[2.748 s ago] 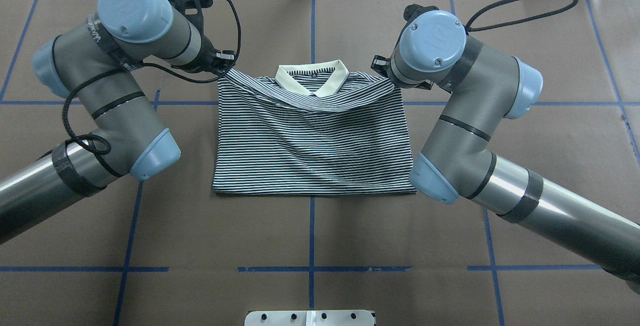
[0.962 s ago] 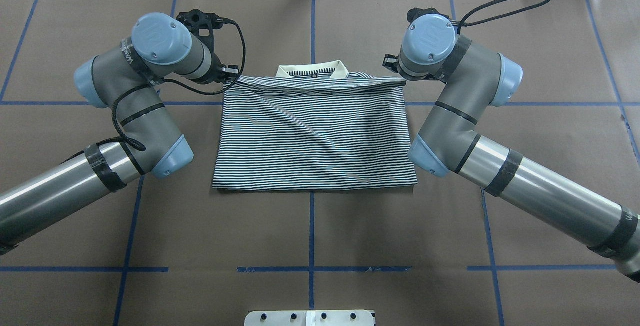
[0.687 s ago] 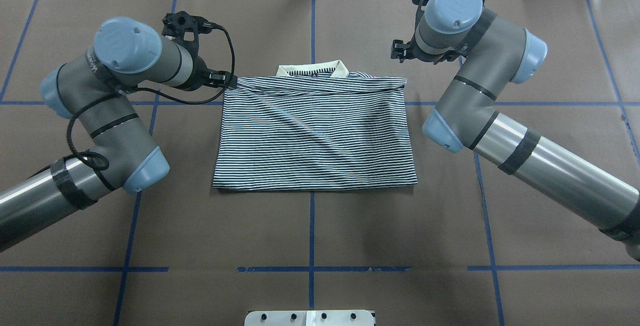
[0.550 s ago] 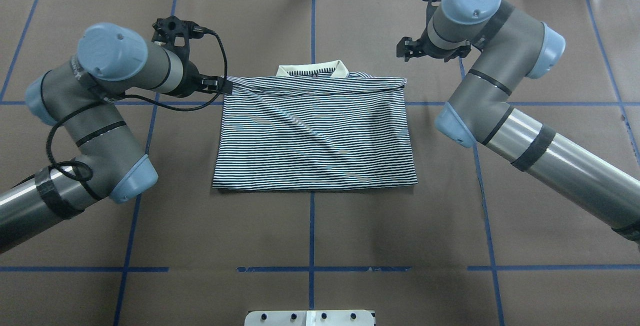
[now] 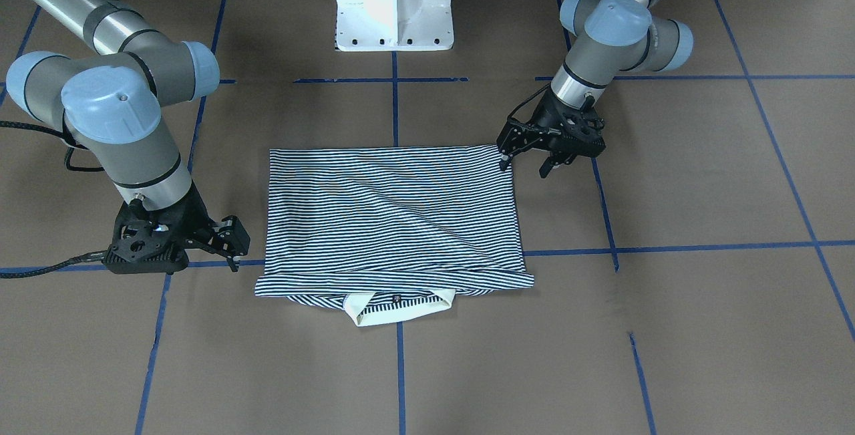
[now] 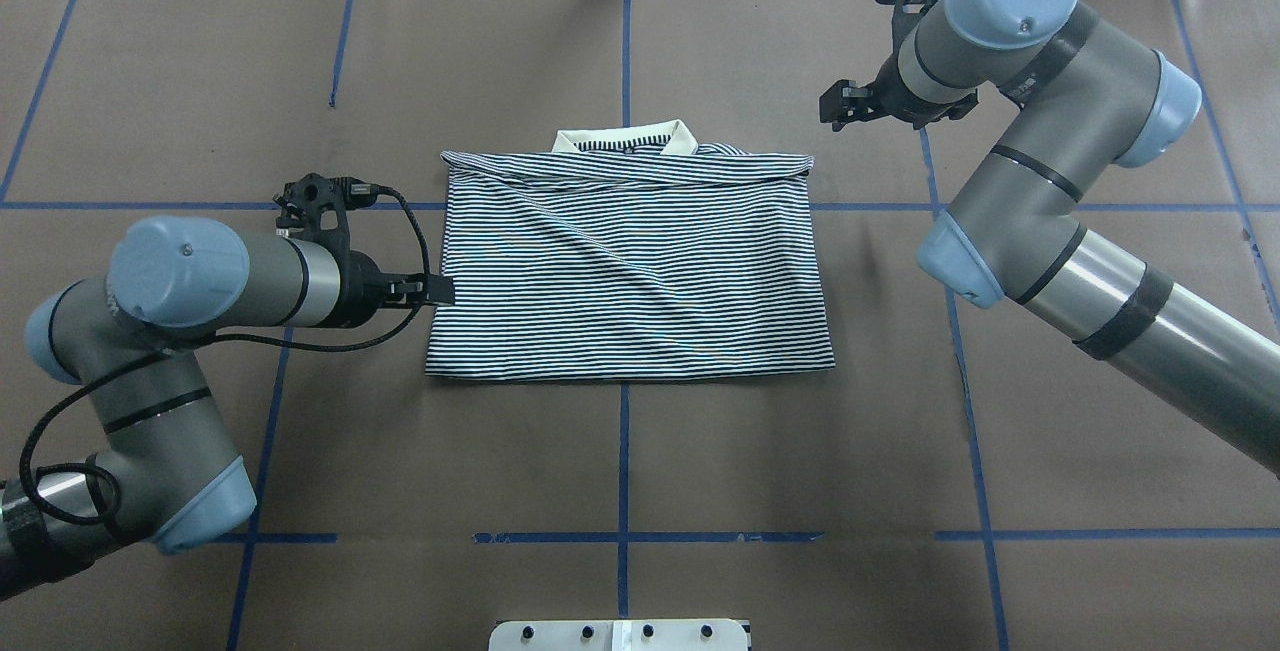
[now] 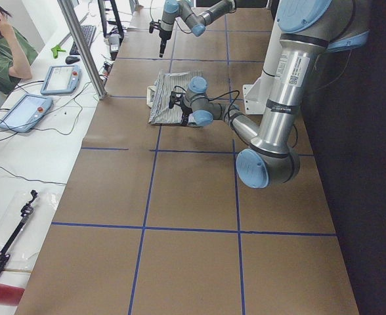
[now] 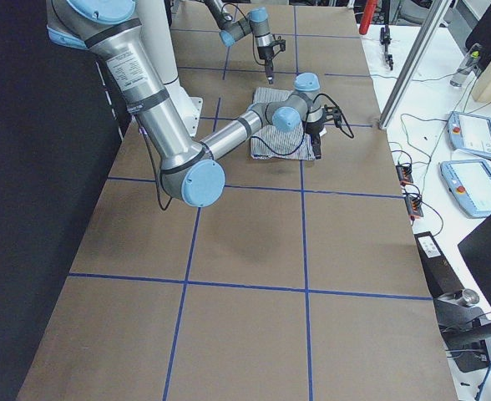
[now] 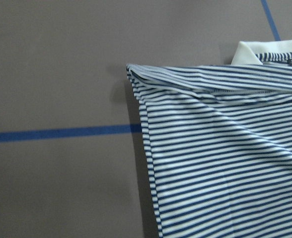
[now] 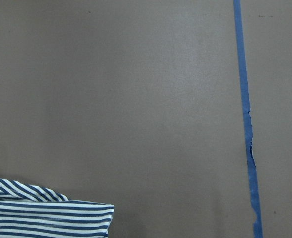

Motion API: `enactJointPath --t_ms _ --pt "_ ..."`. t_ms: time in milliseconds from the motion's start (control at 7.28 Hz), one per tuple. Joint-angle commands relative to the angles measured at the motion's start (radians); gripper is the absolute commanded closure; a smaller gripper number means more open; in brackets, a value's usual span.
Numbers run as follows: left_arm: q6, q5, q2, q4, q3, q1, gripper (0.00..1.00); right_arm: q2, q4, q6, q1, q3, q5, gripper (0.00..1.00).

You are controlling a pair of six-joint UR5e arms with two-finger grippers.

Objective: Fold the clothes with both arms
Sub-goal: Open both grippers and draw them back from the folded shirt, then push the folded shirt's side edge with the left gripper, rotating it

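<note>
Brown table [image 5: 668, 321] bears the shirt [image 5: 394, 214]; front view best shows left end effector [image 5: 523, 169] and right end effector [image 5: 235, 248] spread, empty.

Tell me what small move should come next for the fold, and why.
Probably bring the left gripper down to the polo shirt's near left corner. The shirt lies folded in half, neither gripper holding it. The left gripper sits open at its left edge; the right one hangs open, clear of the far right corner.
</note>
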Motion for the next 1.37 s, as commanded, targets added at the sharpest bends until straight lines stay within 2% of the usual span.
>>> enactJointPath --t_ms 0,412,550,687,962,1099,1237 --pt "-0.049 0.032 0.011 -0.013 -0.003 0.051 0.36 -0.001 0.000 0.000 0.000 0.001 0.001 0.00" --pt "-0.049 0.042 0.012 -0.010 -0.003 0.088 0.37 -0.003 0.000 0.000 -0.001 0.001 -0.001 0.00" --pt "-0.049 0.051 0.012 -0.009 -0.003 0.095 0.42 -0.001 0.000 0.000 -0.001 0.001 -0.001 0.00" --pt "-0.049 0.054 0.012 -0.006 -0.003 0.105 0.52 -0.003 0.000 0.000 0.000 0.001 -0.003 0.00" --pt "-0.054 0.054 0.014 -0.006 -0.005 0.106 1.00 -0.001 0.000 0.000 -0.001 0.001 -0.003 0.00" --pt "-0.051 0.060 0.020 -0.004 -0.008 0.106 1.00 -0.001 0.000 0.001 -0.001 0.001 -0.003 0.00" --pt "-0.039 0.060 0.072 -0.004 -0.052 0.106 1.00 -0.003 0.000 0.000 -0.001 0.001 -0.003 0.00"
